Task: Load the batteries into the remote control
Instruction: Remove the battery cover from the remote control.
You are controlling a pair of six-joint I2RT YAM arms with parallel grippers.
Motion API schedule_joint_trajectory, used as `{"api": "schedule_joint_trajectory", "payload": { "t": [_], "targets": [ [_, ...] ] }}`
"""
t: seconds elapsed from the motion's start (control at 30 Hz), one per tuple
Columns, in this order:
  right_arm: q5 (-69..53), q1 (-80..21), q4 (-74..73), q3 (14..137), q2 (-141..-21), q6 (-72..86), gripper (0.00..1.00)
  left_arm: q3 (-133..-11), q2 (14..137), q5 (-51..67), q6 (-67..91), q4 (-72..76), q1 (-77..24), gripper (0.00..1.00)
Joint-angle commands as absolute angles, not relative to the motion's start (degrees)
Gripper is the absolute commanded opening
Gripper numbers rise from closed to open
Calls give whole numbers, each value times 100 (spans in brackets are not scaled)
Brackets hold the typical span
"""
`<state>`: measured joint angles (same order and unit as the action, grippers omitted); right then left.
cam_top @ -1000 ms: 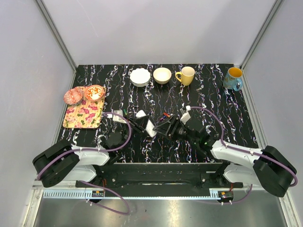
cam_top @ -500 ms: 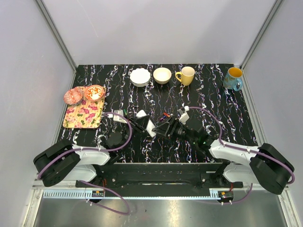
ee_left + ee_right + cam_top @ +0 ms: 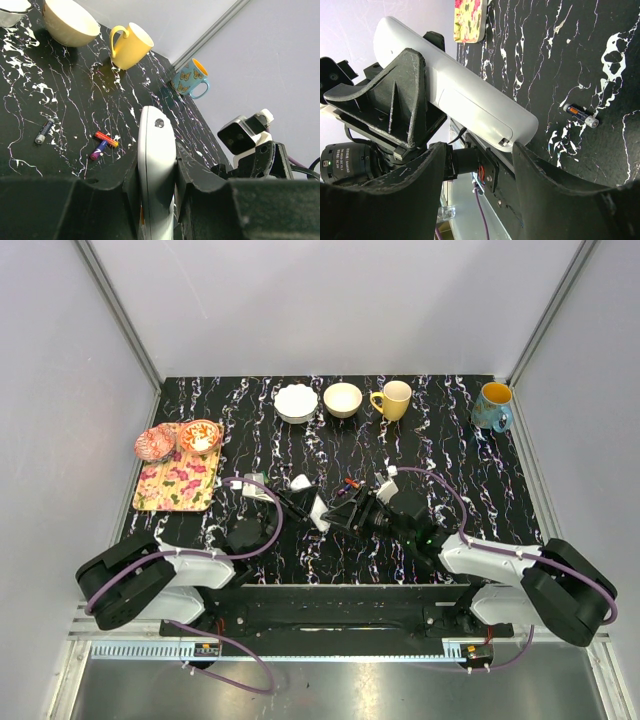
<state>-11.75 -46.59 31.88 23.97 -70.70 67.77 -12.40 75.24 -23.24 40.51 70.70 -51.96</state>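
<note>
Inspecting the remote control [image 3: 154,145], we find it clamped by its long edges in the left gripper [image 3: 157,186] and held clear of the black marbled table [image 3: 450,455] near the middle. It is a slim white bar with rounded ends. Its back shows a rectangular cover panel with a small latch, apparently in place. We judge it light, rigid and smooth-shelled, so liable to slip. The edge-to-edge hold suits it and leaves the panel exposed.

The right gripper [image 3: 479,150] stands with jaws apart at the remote's free end; whether it touches, we cannot tell.

The batteries lie on the table just beyond: a dark one [image 3: 44,131] to the left, with a red-orange one [image 3: 107,139] and a purple one [image 3: 98,150] lying against each other. Being small, stiff and round, they will probably roll; grasp across the barrel.
</note>
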Motion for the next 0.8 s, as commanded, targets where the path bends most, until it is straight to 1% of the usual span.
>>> {"api": "schedule_joint_trajectory", "payload": {
  "t": [0.0, 0.77],
  "targets": [
    [-1257, -4614, 3682, 2593, -7102, 6803, 61, -1468, 7602, -2224, 4113, 7813, -5309, 0],
    [-1345, -4605, 3902, 2681, -7233, 6917, 62, -1503, 7682, -2241, 3990, 7752, -5370, 0]
  ]
}}
